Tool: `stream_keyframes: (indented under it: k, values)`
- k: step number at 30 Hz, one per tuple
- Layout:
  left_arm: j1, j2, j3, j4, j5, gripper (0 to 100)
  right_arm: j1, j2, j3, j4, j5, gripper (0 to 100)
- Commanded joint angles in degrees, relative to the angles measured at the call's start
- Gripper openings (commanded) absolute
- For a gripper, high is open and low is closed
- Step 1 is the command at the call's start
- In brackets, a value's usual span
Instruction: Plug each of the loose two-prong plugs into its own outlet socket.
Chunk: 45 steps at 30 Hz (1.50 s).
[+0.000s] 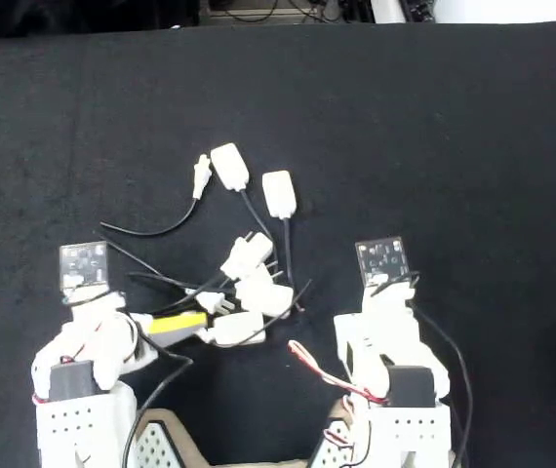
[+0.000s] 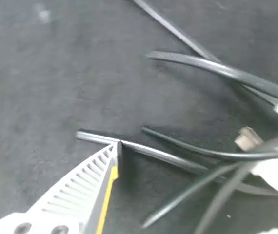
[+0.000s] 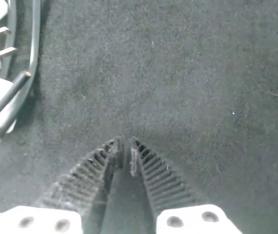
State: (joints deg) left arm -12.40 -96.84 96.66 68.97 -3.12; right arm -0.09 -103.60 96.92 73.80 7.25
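White printed plastic on perforated bases (image 1: 75,425) forms the left arm (image 1: 98,343) and the right arm (image 1: 387,331), each with a black motor block (image 1: 71,380) and a small black square board (image 1: 84,264) speckled with pale dots. Red-and-white wires (image 1: 322,371) loop beside the right arm. The left fingers (image 2: 83,183) are pale, ribbed, yellow-edged; the right fingers (image 3: 92,173) dark, ribbed, on white mounts (image 3: 183,220) with round holes

A matt, finely fuzzy black cloth (image 1: 454,117) is being shown over the table. The plugs (image 1: 248,255) are being seen in smooth, faintly glossy white plastic, their prongs (image 3: 0,31) in bare metal, the cables (image 2: 217,70) in glossy black sheathing. The right gripper (image 3: 125,151) is being shown in ribbed matt plastic.
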Motion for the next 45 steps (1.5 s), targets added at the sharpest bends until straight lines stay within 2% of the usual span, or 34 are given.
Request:
stream_keyframes:
  k: [1,10,15,26,28,30,36,45]
  values:
    - [4.3,-0.4,0.5,0.3,0.3,60,-0.7,-3.4,-0.4,0.2,-0.2,3.7]
    - [4.4,-0.4,0.0,-0.1,0.6,60,-0.7,-3.4,-0.4,0.2,-0.2,3.7]
    - [4.3,-0.4,-4.8,0.4,0.3,60,-0.7,-3.4,-0.4,0.2,-0.2,3.7]
    - [-3.0,-0.4,-10.6,-0.1,0.1,60,-0.7,-3.4,-0.4,0.2,-0.2,3.7]
    - [-4.0,-0.4,-12.0,-0.2,-2.3,60,-0.7,-3.4,-0.4,0.2,-0.2,3.7]
    - [-3.6,-0.4,-13.9,-0.4,-4.5,60,-0.7,-3.4,-0.4,0.2,-0.2,3.7]
    - [-2.6,-0.4,-19.1,3.7,-4.7,60,-0.7,-3.4,-0.4,0.2,-0.2,3.7]
    - [-1.9,-0.4,-24.0,3.2,-4.7,60,-1.1,-3.4,-0.4,0.2,-0.4,3.7]
